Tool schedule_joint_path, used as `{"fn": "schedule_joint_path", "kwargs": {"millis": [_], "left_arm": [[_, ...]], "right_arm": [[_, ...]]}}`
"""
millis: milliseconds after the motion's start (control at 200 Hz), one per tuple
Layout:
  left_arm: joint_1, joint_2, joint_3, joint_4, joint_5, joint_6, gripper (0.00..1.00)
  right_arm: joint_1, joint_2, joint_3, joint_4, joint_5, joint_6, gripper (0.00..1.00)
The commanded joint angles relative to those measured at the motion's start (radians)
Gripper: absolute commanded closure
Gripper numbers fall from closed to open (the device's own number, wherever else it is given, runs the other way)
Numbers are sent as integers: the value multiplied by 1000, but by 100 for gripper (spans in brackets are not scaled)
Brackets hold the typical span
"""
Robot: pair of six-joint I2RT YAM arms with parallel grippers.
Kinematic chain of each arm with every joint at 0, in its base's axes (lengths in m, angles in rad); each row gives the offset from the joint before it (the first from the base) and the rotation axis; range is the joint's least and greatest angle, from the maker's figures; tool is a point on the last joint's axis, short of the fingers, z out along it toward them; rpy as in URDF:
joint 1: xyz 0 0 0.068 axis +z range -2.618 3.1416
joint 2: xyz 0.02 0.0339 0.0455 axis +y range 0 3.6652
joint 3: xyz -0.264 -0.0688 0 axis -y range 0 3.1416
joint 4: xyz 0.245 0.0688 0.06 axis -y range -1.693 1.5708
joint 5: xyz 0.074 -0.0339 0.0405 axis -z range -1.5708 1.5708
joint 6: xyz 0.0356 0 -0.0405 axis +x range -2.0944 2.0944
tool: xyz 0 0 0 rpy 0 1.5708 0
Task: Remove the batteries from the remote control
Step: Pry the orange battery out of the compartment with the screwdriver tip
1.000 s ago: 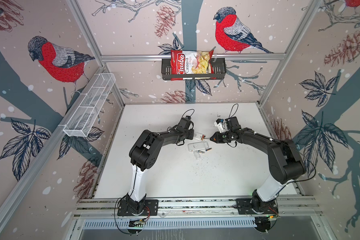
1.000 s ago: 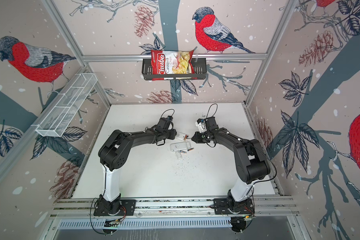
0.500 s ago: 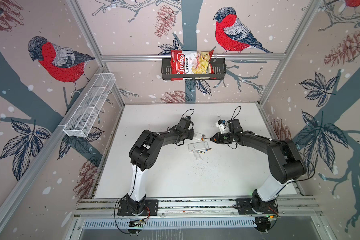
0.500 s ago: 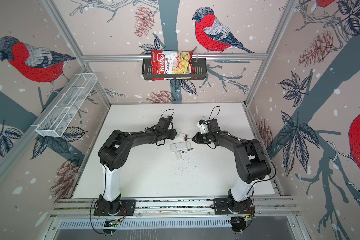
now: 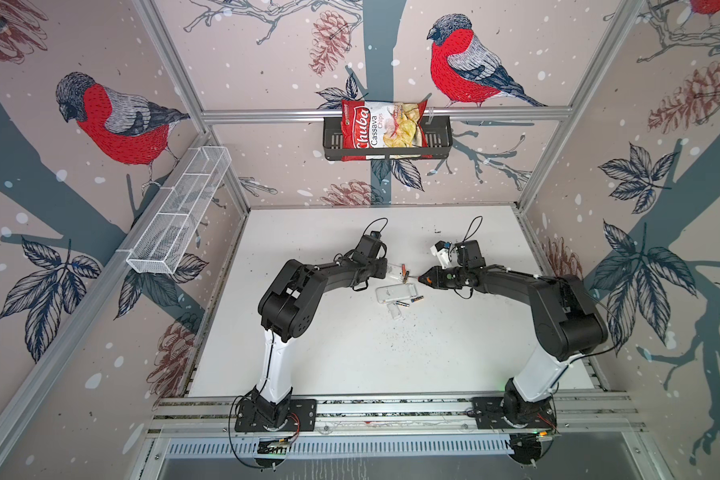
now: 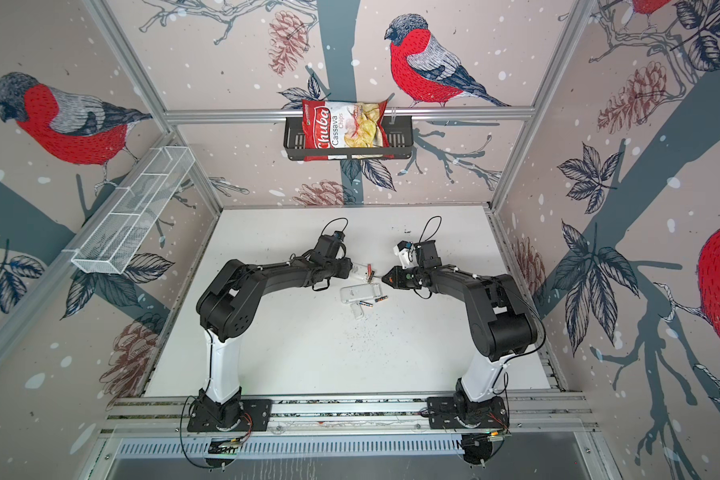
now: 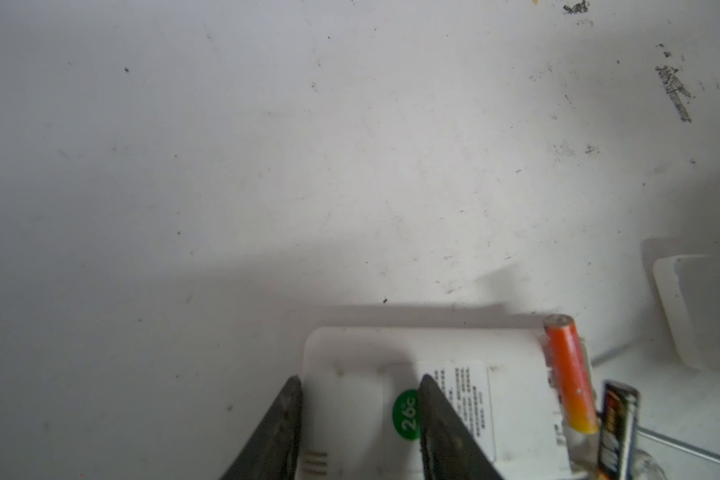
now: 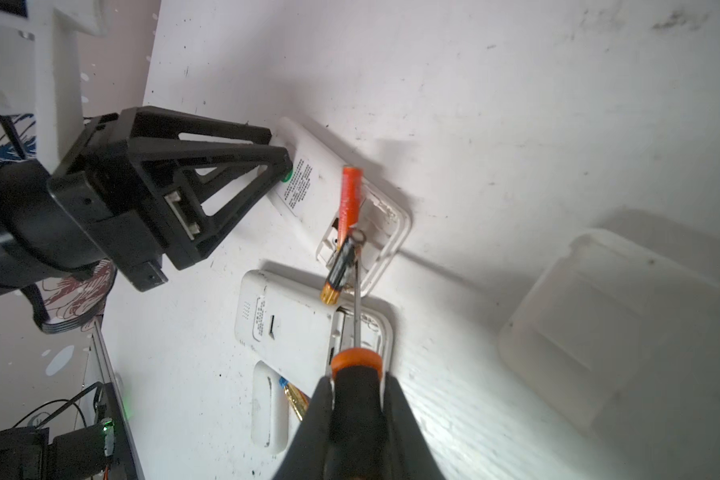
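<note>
My left gripper (image 7: 360,386) (image 5: 387,270) is shut on one end of a white remote control (image 7: 512,374) (image 8: 308,183) with a green sticker. Its battery bay is open. An orange-red battery (image 7: 566,374) (image 8: 350,195) and a dark battery (image 7: 616,428) (image 8: 341,266) stick out of it, tilted. My right gripper (image 8: 356,382) (image 5: 427,277) is shut on an orange-and-black screwdriver (image 8: 356,357), whose thin shaft reaches the dark battery at the bay. Two more batteries (image 5: 416,298) (image 5: 402,304) lie loose on the table.
A second white remote (image 8: 283,316) (image 5: 395,292) lies on the table just in front of the held one, with a small white cover (image 8: 269,407) (image 5: 395,311) beside it. A larger white lid (image 8: 599,332) lies behind. Both arms meet mid-table.
The right wrist has shifted very slightly with the screwdriver still at the bay. The left arm and the remote it holds have stayed put.
</note>
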Motion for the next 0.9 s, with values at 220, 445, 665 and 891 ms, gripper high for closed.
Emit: {"fn": "schedule_joint_path", "kwargs": {"millis": [220,445,665,891], "left_arm": [[43,7,7,-27,43,-11,55],[81,28,61,-46,56,-10,55],[98,38,80,-47,65,-12,56],[99,45,80,-45,68,-11,56]], "right_arm": [[7,49,31,71,-56,18,100],[16,62,63,61,-63,14,100],[26,62,84,27,-53,-1,100],[42,39,72,-18,-40,-32,100]]}}
